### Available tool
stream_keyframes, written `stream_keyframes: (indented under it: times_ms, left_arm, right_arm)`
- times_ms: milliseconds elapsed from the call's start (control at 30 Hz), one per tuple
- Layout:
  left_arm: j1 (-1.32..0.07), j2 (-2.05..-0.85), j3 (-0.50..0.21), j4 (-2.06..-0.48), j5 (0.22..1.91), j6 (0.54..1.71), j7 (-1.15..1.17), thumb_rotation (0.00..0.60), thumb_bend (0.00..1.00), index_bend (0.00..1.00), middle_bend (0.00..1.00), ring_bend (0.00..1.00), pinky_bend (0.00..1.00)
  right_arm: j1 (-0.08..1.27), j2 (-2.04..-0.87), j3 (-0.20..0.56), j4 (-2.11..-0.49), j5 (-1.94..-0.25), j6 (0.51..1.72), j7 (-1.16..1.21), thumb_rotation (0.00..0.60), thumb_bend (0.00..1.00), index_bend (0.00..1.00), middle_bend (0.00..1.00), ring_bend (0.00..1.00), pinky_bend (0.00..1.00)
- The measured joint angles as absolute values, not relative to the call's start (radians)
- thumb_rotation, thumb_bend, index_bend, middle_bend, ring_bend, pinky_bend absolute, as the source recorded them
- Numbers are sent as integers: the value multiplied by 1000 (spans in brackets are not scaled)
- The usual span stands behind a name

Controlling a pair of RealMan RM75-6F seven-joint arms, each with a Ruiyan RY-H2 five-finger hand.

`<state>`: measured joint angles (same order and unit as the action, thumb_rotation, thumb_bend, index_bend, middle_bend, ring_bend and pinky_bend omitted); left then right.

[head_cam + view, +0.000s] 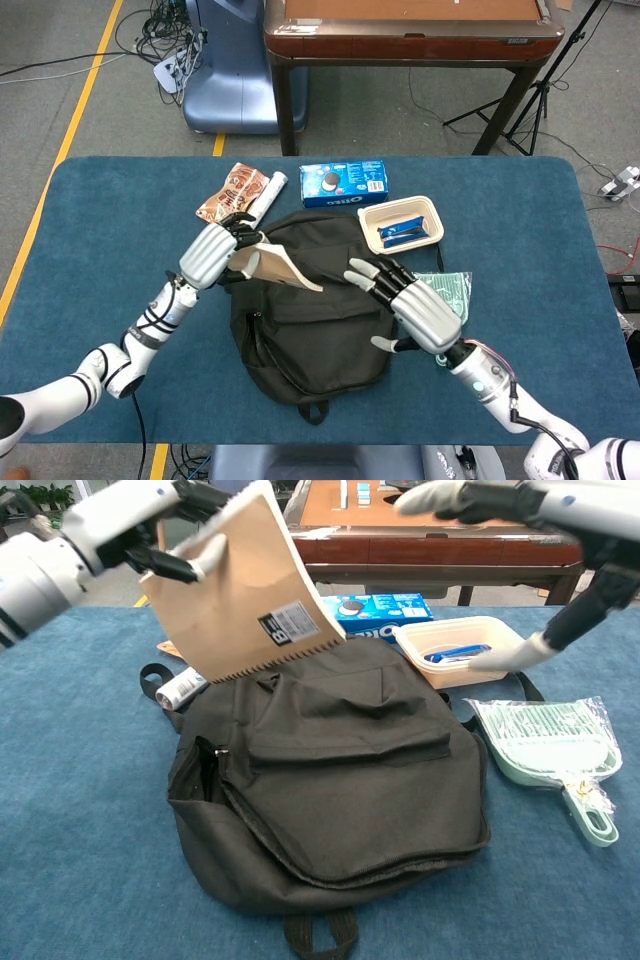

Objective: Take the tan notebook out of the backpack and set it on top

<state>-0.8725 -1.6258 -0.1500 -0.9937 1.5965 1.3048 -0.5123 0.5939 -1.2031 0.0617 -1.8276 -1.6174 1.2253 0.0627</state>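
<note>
My left hand (213,254) (160,535) grips the tan notebook (277,268) (240,590) by its upper edge and holds it tilted in the air over the far left part of the black backpack (305,305) (330,780). The notebook's barcode label faces the chest view. The backpack lies flat on the blue table, its flap down. My right hand (412,308) (500,500) hovers above the backpack's right side with fingers spread, holding nothing.
Behind the backpack lie a snack packet (228,194), a white roll (254,207) (182,688), a blue Oreo box (344,182) (375,608) and a tray with a blue item (400,224) (460,650). A green dustpan in plastic (550,750) (452,290) lies right of the backpack.
</note>
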Motion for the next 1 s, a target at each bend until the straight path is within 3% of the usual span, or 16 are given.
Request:
stream_keyframes:
  times_ms: [133,267,400,633,1000]
  left_arm:
    - [-904,-1688,-157,-907,1575,1235,-484,600,421,376,402,301,221]
    - [-926,-1739,-160,-846,1543,1165,-458,600,316,180,164,135,155]
    - [-917,-1742,-157,-841,1540,1182,-447,600,267,57,48,51,119]
    - [-868,-1674,-151,-927,1537,1236,-416,600,261,29,16,21,100]
    - [-746,-1473,-144,-1204,1494,1290,-315,600,260,39,16,21,100]
  right_arm:
    - [573,-1190,77,-1828,-1604,1250,80,600,15,0,0,0,0]
    - [563,-1186,81,-1821,-1598,1254,88,600,15,0,0,0,0]
    - [556,-1181,87,-1815,-1589,1257,98,600,14,0,0,0,0]
    - [545,-1168,104,-1812,-1575,1264,111,600,15,0,0,0,0]
    - [516,-1092,106,-1814,-1504,1235,89,600,44,0,0,0,0]
